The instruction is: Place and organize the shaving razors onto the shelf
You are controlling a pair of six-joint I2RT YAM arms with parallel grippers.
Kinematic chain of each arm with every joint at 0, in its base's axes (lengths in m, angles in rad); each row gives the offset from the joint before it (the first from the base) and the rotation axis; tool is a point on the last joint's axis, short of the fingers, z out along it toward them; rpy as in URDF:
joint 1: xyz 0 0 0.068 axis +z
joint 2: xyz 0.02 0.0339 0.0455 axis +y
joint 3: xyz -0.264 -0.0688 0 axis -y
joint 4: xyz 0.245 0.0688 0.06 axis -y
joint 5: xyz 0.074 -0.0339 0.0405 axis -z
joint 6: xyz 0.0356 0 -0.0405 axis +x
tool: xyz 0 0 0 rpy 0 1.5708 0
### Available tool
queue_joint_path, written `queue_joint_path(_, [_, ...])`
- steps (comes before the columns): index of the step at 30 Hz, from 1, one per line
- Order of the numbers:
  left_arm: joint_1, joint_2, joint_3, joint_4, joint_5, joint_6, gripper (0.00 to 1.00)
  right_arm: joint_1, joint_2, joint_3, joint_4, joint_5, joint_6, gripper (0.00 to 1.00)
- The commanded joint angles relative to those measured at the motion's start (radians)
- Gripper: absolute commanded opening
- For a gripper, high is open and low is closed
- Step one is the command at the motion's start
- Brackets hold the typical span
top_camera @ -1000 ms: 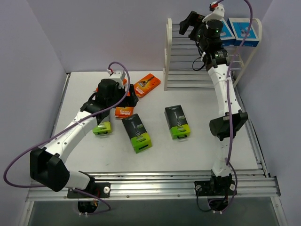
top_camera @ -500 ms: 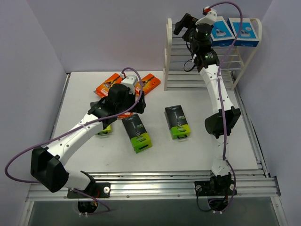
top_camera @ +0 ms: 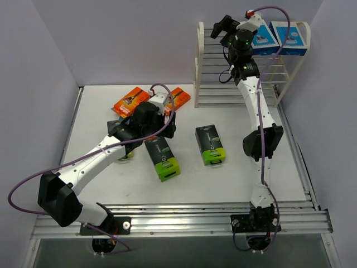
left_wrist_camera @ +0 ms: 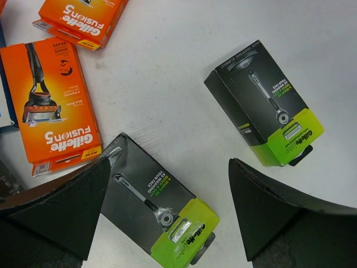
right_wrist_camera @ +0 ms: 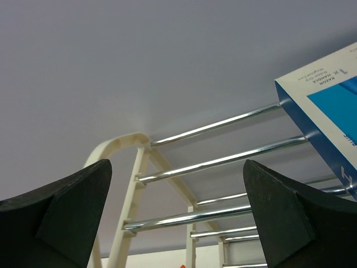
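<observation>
The cream shelf [top_camera: 199, 67] stands at the back right, with two blue-and-white razor packs [top_camera: 292, 38] on its top rods. My right gripper [top_camera: 221, 26] hovers open and empty at the top tier's left end; its wrist view shows the rods [right_wrist_camera: 223, 162] and one blue pack [right_wrist_camera: 329, 106]. My left gripper [top_camera: 169, 121] hangs open above a black-and-lime pack [left_wrist_camera: 159, 206] lying between its fingers, not touching it. A second black pack [left_wrist_camera: 262, 106] lies to the right. Two orange packs [left_wrist_camera: 50, 106] [left_wrist_camera: 83, 19] lie behind. Another black pack [top_camera: 125, 154] is mostly hidden under my left arm.
The grey walls close in the white table on the left, back and right. An aluminium rail [top_camera: 184, 215] runs along the near edge by the arm bases. The shelf's lower tiers [top_camera: 223, 92] hold nothing that I can see.
My left gripper has swung right, off the orange packs and over the black pack, uncovering an orange one. My right gripper shifted only slightly, still open.
</observation>
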Motion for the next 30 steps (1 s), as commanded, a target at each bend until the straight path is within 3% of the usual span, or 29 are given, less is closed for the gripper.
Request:
queue_joint_path(1, [-0.011,0.009,0.042,0.004,-0.016,0.016,0.95,-0.01,0.016,0.026,0.09,0.006,0.007,1.0])
queue_joint_path(30, [-0.025,0.076,0.047,0.001,-0.015,0.014,0.95,-0.059,0.088,-0.005,0.199,0.03,-0.039,1.0])
